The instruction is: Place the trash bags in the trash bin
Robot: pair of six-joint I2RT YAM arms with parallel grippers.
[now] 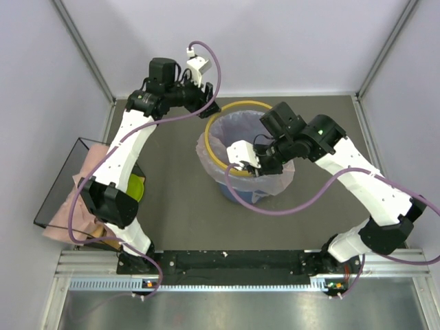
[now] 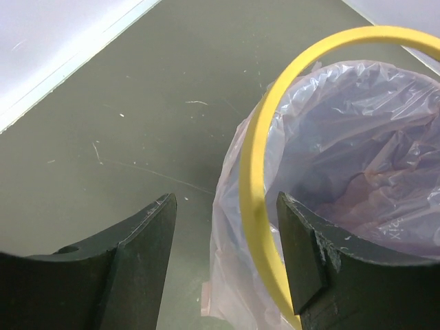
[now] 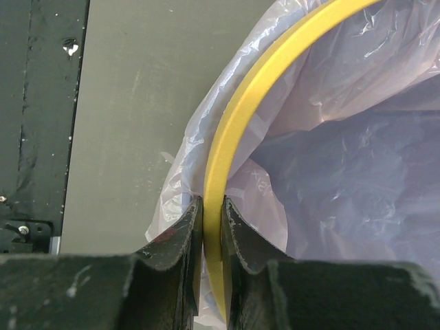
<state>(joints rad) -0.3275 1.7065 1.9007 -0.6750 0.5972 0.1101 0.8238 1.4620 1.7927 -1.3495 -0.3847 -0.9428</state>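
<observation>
White walls close in a dull grey-green desk [image 1: 172,199], and toward its far edge, about midway across, stands the round blue plastic trash bin [image 1: 230,194]. One thin, pale pink translucent trash bag [image 1: 278,180] already lines it, the crinkled film spilling outside all round. A loose yellow rim ring [image 1: 240,104] lies over the bag's mouth. The right gripper [image 3: 212,203] has its jaws narrow, pinched on the ring's near side. The left gripper [image 2: 225,206] straddles the ring at the far left, jaws wide on either side of it. More pink bags [image 1: 72,213] lie heaped at the desk's left edge. The step in hand looks like seating the ring to trap the liner. Next, the left jaws probably need to close on the ring. Both arms can then press it down evenly, taking care not to tear the film.
</observation>
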